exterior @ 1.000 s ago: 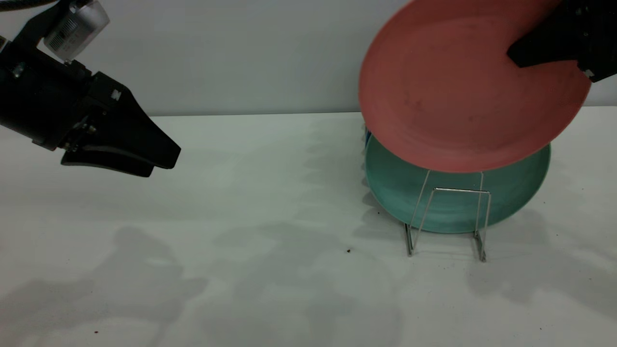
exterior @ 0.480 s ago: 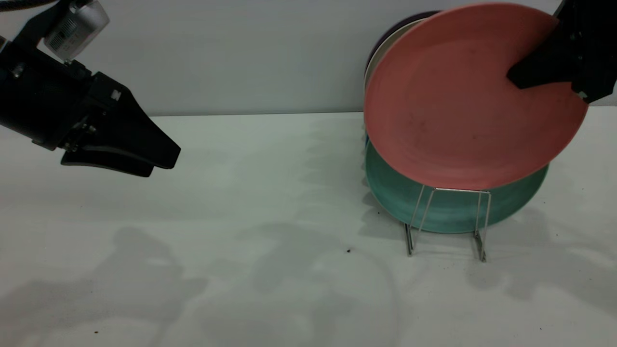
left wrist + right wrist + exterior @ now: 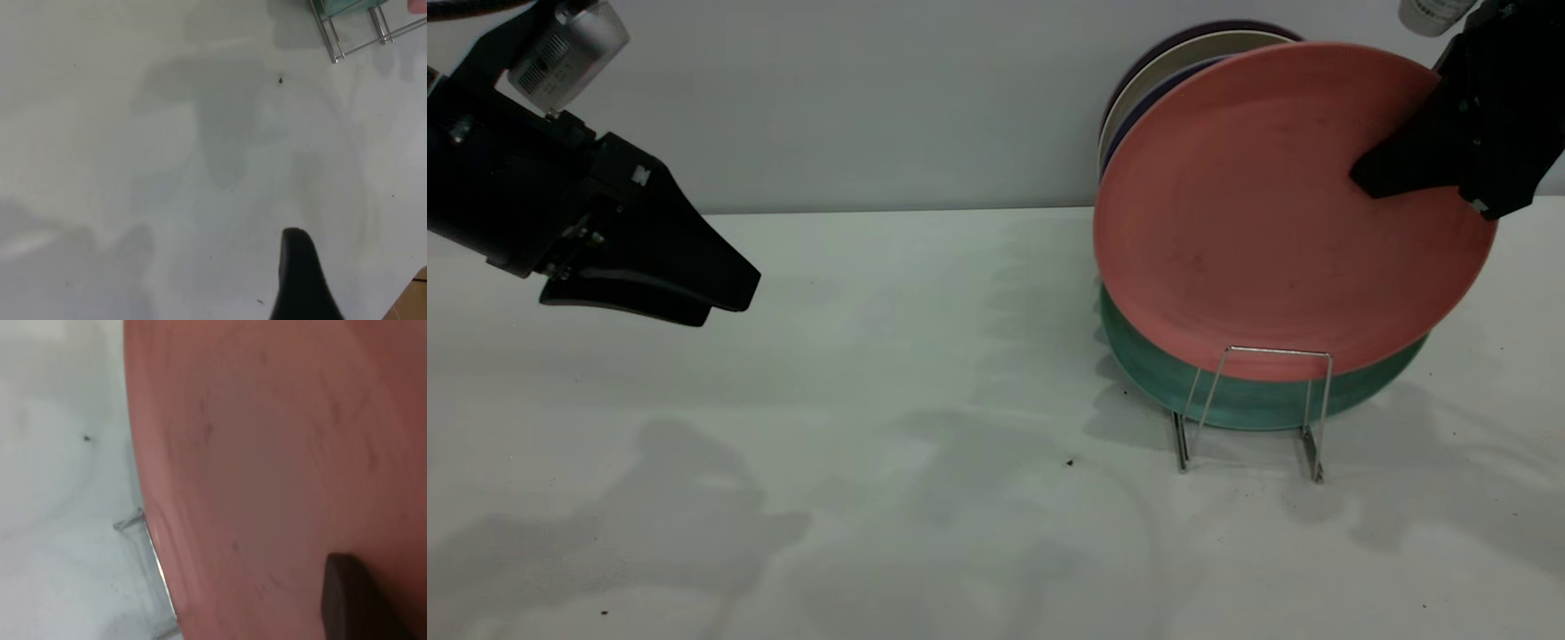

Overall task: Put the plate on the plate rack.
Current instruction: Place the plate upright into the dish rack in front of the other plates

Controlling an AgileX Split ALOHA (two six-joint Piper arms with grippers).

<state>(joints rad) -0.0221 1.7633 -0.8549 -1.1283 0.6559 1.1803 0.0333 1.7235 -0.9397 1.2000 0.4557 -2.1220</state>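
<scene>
On the white table (image 3: 925, 356) I have the right gripper (image 3: 1405, 169) clamped on the plate (image 3: 1272, 222), its lower edge dipping behind the plate rack (image 3: 1258, 409)'s front loop, not yet seated or released; the left gripper (image 3: 725, 298) hangs nearly closed, empty.

A teal plate (image 3: 1258, 400) stands upright on a white table (image 3: 925, 356)

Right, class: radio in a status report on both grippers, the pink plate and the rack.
Right gripper shut on pink plate, low over rack. Left gripper idle at far left. Green plate already racked behind.
</scene>
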